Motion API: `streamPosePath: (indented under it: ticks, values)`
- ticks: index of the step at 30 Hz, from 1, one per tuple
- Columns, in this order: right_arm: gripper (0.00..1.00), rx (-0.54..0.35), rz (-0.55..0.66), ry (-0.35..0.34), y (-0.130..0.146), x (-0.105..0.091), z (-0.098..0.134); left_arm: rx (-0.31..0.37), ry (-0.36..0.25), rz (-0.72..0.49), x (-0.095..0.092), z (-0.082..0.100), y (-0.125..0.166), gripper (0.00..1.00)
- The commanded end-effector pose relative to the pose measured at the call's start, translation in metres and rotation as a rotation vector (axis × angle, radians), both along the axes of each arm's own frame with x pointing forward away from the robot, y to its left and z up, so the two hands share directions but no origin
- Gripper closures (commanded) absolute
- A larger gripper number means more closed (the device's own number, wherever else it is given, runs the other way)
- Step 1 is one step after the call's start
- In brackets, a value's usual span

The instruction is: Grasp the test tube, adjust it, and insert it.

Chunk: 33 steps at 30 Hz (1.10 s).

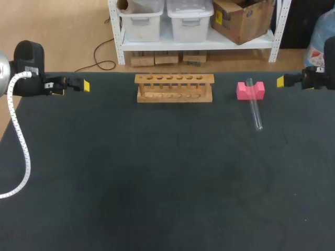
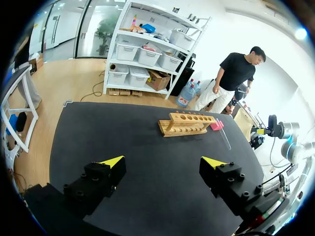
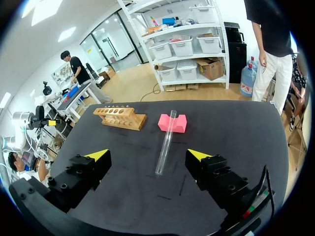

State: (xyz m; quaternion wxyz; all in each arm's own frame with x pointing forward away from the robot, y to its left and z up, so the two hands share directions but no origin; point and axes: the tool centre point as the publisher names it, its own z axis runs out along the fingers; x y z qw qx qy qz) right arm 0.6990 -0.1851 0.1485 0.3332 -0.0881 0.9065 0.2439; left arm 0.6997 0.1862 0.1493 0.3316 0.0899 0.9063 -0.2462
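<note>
Currently the test tube (image 1: 255, 107) is propped by its far end on the pink block (image 1: 250, 90), long axis running far-to-near across the worktop (image 1: 157, 183) — ahead of the right end effector (image 3: 147, 156), whose fingers are spread. The left end effector (image 2: 163, 162), likewise spread, is well apart beyond the wooden rack (image 1: 174, 88) — the right arm is judged nearer, with bare worktop around the tube's low end.
</note>
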Motion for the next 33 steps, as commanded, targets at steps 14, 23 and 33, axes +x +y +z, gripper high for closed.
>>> streamPosePath:
  ticks: [14, 23, 33]
  values:
    - [0.0, -0.005, -0.004, 0.001, 0.001, -0.001, 0.001, 0.007, 0.006, 0.005, 0.0, 0.001, -0.001, 0.0]
    - [0.0, -0.005, -0.004, 0.001, 0.001, -0.001, 0.001, 0.007, 0.006, 0.005, 0.0, 0.001, -0.001, 0.0]
    - [0.0, -0.005, -0.004, 0.001, 0.001, -0.001, 0.001, 0.049, -0.116, -0.142, 0.015, 0.006, -0.009, 0.0]
